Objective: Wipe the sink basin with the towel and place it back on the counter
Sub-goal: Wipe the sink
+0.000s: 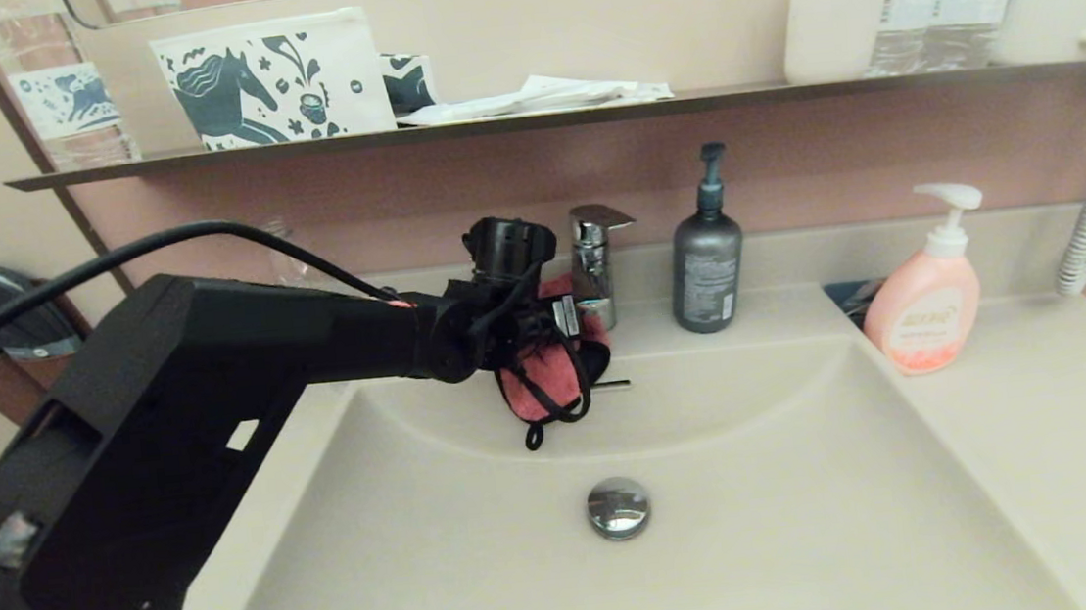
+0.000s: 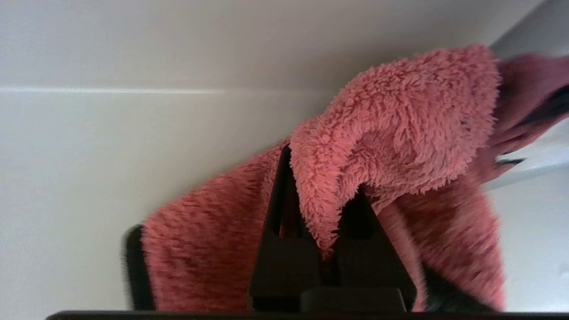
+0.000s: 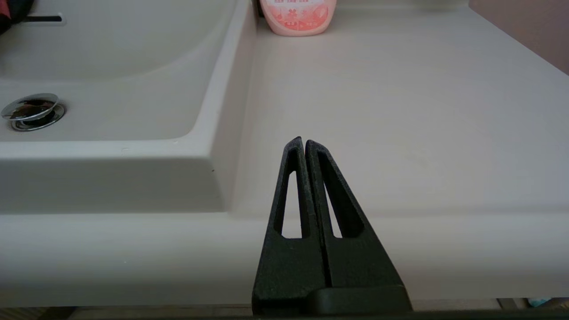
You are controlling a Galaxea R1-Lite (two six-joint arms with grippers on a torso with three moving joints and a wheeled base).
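**Meanwhile, pink towel held at the far rim of the basin**

Meanwhile the left tool (image 2: 318, 195) pinched a fold of the towel (image 1: 549, 378) between its closed fingers, holding it at the far wall of the sink basin (image 1: 768, 521), just in front of the tap (image 1: 595, 261). Loose cloth and a black loop hung below the grip. The right tool (image 3: 304, 144) sat idle with its fingers pressed together, low at the near edge of the tabletop (image 3: 400, 111), right of the basin.

Only a small fold was clamped, so dragging it across the basin could pull the cloth free. The tap and the grey bottle (image 1: 706, 261) stood close; a wide sweep might knock them.
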